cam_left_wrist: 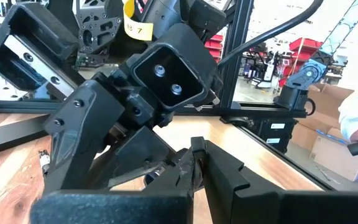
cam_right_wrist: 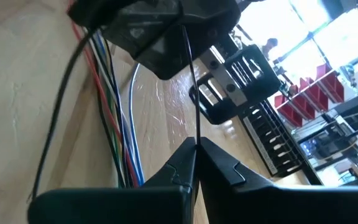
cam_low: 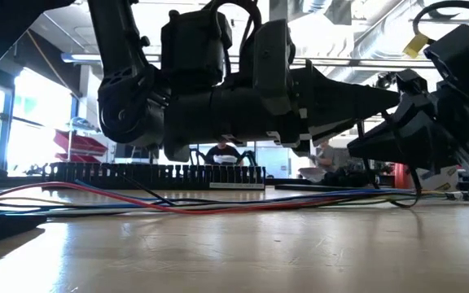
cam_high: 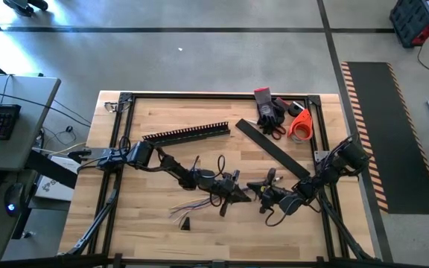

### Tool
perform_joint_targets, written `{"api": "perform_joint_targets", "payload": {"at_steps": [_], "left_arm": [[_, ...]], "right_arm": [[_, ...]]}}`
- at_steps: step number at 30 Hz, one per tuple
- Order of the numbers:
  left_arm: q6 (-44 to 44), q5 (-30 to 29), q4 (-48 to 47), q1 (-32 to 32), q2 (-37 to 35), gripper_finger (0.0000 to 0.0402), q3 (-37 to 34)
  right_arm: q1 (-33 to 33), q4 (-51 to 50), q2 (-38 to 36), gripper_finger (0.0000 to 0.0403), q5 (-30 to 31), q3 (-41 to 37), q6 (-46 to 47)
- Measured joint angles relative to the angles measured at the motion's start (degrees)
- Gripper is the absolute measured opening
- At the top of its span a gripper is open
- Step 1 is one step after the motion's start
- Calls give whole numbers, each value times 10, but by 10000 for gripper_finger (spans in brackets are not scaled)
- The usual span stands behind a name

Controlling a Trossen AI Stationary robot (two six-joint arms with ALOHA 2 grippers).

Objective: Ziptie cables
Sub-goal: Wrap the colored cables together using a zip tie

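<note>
Two grippers: they meet nose to nose near the table's middle, a little toward six o'clock in the high view
Left gripper point(cam_high: 238, 195): reaches in from nine o'clock; in its own wrist view the fingers are pressed together, apparently on a thin dark strand, though what it is cannot be made out
Cables point(cam_high: 192, 208): loose coloured ends fan out toward seven o'clock of the left gripper; in the low view red, blue and dark strands lie flat along the wood under both arms
Right gripper point(cam_right_wrist: 196, 144): comes in from between two and three o'clock; its fingers are pinched shut on a thin black tie strand point(cam_right_wrist: 190, 81) that runs straight up to the left gripper
Step in hand: probably drawing the tie snug around the bundle
Doing it well: the right arm should pull along the strand's own line, steady and slow, while the left holds the bundle from sliding; a sideways tug risks slipping the strand out of the fingertips
Slotted rail point(cam_high: 186, 134): at eleven o'clock of the grippers, well apart
Flat black strip point(cam_high: 272, 148): at one o'clock, lying diagonally
Far corner: gloves point(cam_high: 268, 110) and an orange tape roll point(cam_high: 299, 125) at two o'clock
Table point(cam_high: 155, 231): pale wood planks in a black frame
Room: grey concrete floor, hazard-striped mat at three o'clock, desk with keyboard at nine o'clock; red bins and a person show far behind
</note>
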Motion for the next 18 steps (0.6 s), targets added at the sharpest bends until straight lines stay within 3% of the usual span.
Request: {"api": "perform_joint_targets", "payload": {"at_steps": [18], "left_arm": [[0, 0, -9, 0, 0, 0, 0]], "right_arm": [[26, 4, 0, 0, 4, 0, -30]]}}
